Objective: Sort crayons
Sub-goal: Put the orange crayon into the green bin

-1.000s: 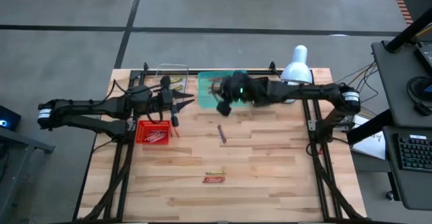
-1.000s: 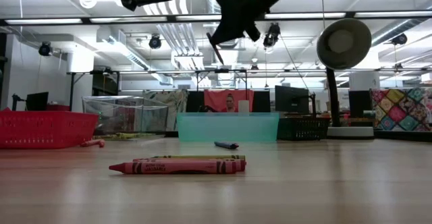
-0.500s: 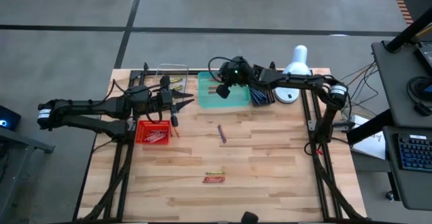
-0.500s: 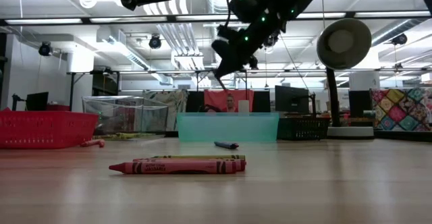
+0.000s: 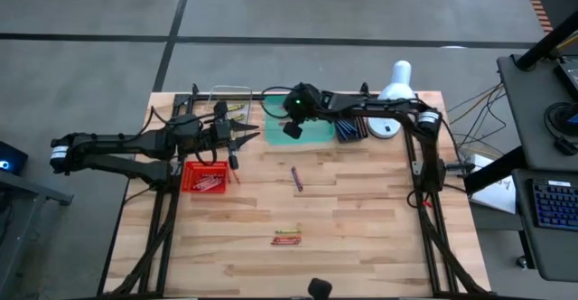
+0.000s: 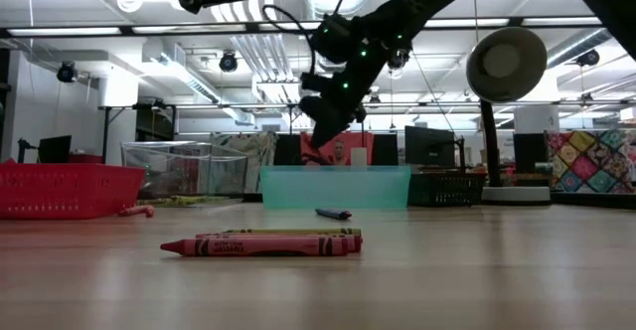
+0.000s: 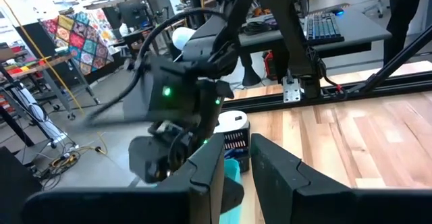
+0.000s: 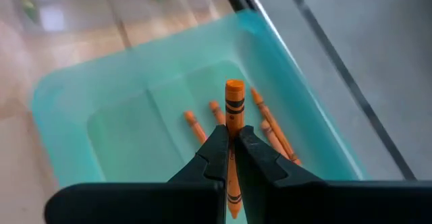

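- Four views are examined in turn, starting with the high view. The right pincer [image 5: 291, 126] hangs over the teal tray [image 5: 316, 137] at the desk's far edge, so the step in hand appears to be delivery of one crayon to that tray. The left pincer [image 5: 237, 138] waits above the red mesh basket [image 5: 203, 177]. Loose crayons remain on the desk [image 5: 361, 237]: a purple crayon [image 5: 295, 177] mid-desk and a red crayon [image 5: 287, 240], with a yellow-green one touching it, nearer the front.
- Low view: the right pincer [image 6: 318, 136] is raised above the teal tray [image 6: 336, 187]. The red crayon [image 6: 260, 246] lies in the foreground; its wrapper bears dark print, too small to read.
- Left wrist view: the left pincer [image 7: 237, 177] stands with a narrow gap between its fingers and nothing visibly held.
- Right wrist view: the right pincer [image 8: 231, 150] is clenched on an orange crayon [image 8: 233, 113], tip pointing into the teal tray [image 8: 135, 126], where several orange crayons [image 8: 270, 131] already lie. The wrapper shows black bands only; no brand is legible.
- Judgement: the next move calls for releasing over the tray floor, clear of the wall, then fetching a desk crayon.
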Motion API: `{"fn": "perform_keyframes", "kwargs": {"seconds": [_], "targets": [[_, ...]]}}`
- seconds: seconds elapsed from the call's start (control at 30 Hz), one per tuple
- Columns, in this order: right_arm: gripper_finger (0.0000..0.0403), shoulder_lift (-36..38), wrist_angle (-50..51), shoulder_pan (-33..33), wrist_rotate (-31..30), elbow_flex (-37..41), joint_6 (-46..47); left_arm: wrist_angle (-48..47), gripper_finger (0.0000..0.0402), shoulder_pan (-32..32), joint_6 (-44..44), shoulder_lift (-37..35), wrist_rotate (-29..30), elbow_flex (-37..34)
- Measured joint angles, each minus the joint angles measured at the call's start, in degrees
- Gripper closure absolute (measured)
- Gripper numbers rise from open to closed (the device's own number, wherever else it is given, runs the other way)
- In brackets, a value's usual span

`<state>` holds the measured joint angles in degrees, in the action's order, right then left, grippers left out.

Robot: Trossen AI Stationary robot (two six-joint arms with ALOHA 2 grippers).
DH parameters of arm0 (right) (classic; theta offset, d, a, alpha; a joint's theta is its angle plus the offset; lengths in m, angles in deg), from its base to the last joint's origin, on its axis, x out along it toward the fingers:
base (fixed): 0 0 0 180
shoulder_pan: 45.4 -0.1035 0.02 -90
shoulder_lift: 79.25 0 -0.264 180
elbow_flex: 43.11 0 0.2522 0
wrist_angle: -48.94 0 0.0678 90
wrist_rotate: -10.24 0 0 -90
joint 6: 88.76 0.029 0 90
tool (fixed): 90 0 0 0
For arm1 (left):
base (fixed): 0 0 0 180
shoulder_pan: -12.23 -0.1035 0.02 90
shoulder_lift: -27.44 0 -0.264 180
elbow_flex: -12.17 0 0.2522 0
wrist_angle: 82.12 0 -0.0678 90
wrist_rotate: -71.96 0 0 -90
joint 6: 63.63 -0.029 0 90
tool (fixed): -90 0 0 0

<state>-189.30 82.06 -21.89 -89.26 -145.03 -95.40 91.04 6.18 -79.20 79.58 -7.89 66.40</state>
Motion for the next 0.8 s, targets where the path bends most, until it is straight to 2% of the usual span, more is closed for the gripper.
{"fn": "perform_keyframes", "kwargs": {"seconds": [0.27,0.47,0.8], "targets": [[0.039,-5.49,13.74,-0.24,-5.17,-7.54,0.18,-0.06,0.0345,0.0,-0.79,0.0,0.02,0.0],[0.039,-7.66,21.43,-0.22,-5.52,-9.5,-1.97,-0.25,0.0345,-0.03,-1.09,0.0,0.02,0.0],[0.0389,-9.54,22.13,0.02,-5.51,-9.38,-4.92,-0.27,0.0345,-0.07,-1.1,0.04,0.02,0.0]]}}
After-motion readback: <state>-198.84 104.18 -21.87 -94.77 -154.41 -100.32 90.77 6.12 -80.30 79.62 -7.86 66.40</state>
